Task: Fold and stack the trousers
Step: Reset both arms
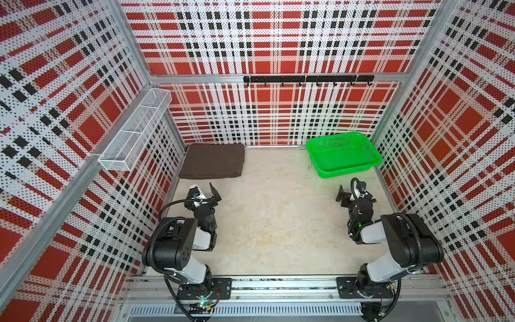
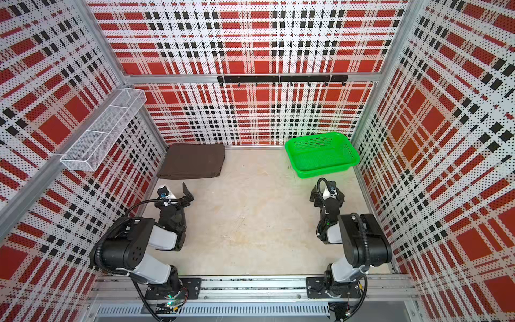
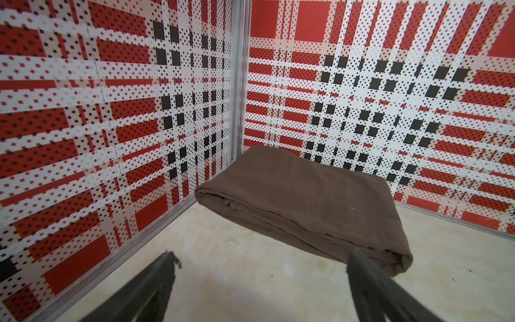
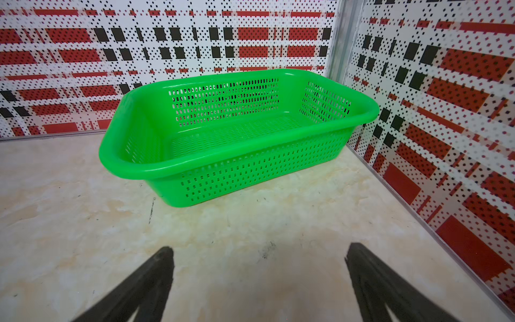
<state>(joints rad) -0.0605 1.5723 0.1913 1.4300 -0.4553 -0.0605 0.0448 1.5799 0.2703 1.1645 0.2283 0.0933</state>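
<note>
The trousers (image 1: 213,160) lie folded into a flat brown bundle on the table (image 1: 278,223), in its far left corner. Near them, the left gripper (image 3: 262,259) holds its fingers wide apart, empty. The right gripper (image 4: 259,253), fingers equally spread, faces the green basket (image 4: 139,166) at far right.

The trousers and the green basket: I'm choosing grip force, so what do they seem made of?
The trousers: soft matte woven cloth, perhaps cotton; limp folded layers, seams and creases show. The green basket: glossy moulded plastic, judging by its sheen, smooth rolled rim and regular slots.
</note>
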